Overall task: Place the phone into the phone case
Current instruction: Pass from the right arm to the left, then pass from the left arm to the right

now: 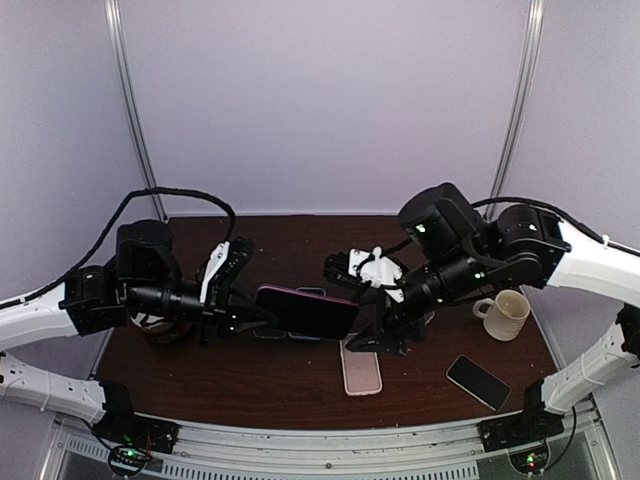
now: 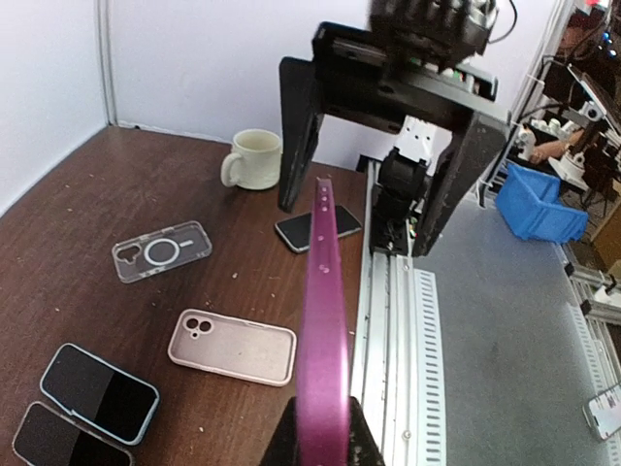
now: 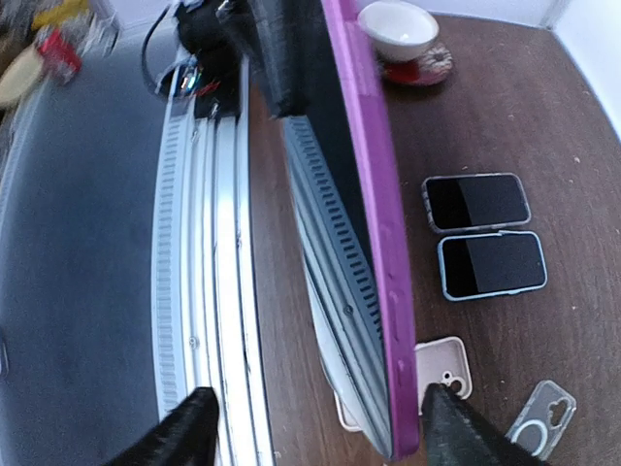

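Room: pale lilac walls, with a metal upright (image 1: 130, 110) at the back left and another at the back right.
Desk (image 1: 250, 385): dark brown wood, faintly speckled; a ribbed metal rail (image 1: 330, 450) runs along its near edge.
Left pincer (image 1: 250, 308): clenched on the left end of the phone, holding it off the desk.
Phone (image 1: 305, 311): dark screen inside a purple case, in the air between the two arms.
Right pincer (image 2: 357, 223): released, its fingers spread wide on either side of the phone's right end, apart from it.
Pink case (image 1: 361, 369): flat on the desk just below the right pincer.
Clear case (image 2: 162, 249): flat on the desk, empty.
Dark phone (image 1: 477, 381): flat near the front right corner.
Mug (image 1: 507, 314): beige, upright, at the right side.
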